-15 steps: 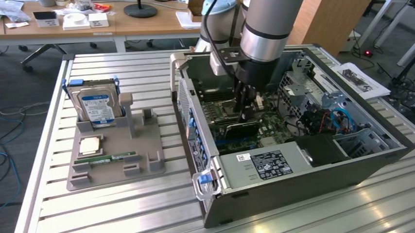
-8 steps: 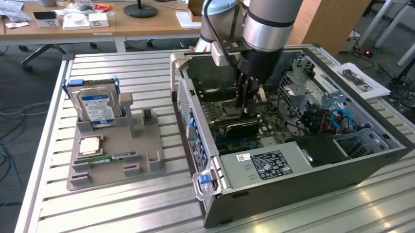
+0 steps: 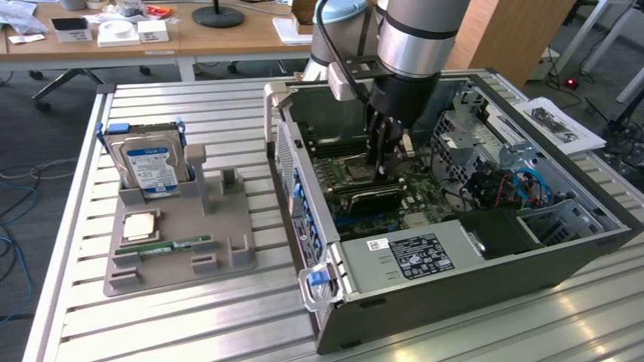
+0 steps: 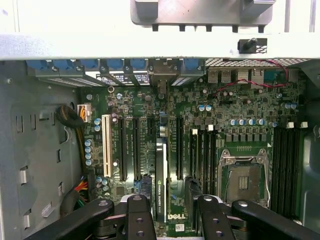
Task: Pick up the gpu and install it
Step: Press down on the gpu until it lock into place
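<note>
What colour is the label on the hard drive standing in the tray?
Blue and white, on the hard drive; clearest in the exterior view.

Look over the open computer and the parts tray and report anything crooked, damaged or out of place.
Nothing stands out. The gpu stands straight in a motherboard slot between the fingers of the open gripper. On the tray, the hard drive sits upright in its holder and the memory stick lies flat.

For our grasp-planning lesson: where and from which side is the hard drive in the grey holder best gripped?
Probably its upper part, pinched across the two broad faces, coming from above. The hard drive stands upright in the grey holder, whose slot covers its lower edge; the top stands free.
</note>
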Controlling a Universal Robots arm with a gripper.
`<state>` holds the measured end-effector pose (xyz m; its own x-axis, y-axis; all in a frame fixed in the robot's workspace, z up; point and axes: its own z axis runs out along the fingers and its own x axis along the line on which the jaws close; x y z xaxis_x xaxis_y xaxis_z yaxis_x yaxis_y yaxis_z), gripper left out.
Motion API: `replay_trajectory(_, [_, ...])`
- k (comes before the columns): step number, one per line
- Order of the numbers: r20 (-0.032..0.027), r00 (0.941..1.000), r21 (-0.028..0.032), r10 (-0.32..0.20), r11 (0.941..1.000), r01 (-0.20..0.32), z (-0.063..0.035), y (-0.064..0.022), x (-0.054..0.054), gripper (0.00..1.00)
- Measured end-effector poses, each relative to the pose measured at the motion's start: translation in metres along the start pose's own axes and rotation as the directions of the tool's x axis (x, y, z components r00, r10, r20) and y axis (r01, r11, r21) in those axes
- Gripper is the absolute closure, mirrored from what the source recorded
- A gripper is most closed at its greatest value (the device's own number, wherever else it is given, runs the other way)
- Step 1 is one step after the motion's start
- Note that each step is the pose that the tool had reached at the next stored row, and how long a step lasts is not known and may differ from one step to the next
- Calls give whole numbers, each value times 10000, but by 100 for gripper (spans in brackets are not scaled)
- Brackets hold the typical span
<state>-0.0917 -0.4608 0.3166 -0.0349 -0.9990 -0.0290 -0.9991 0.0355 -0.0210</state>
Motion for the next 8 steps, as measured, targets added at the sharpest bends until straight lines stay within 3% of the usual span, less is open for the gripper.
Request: replay_trajectory(8, [0, 10000, 0, 0, 10000, 0, 0, 0, 0, 61])
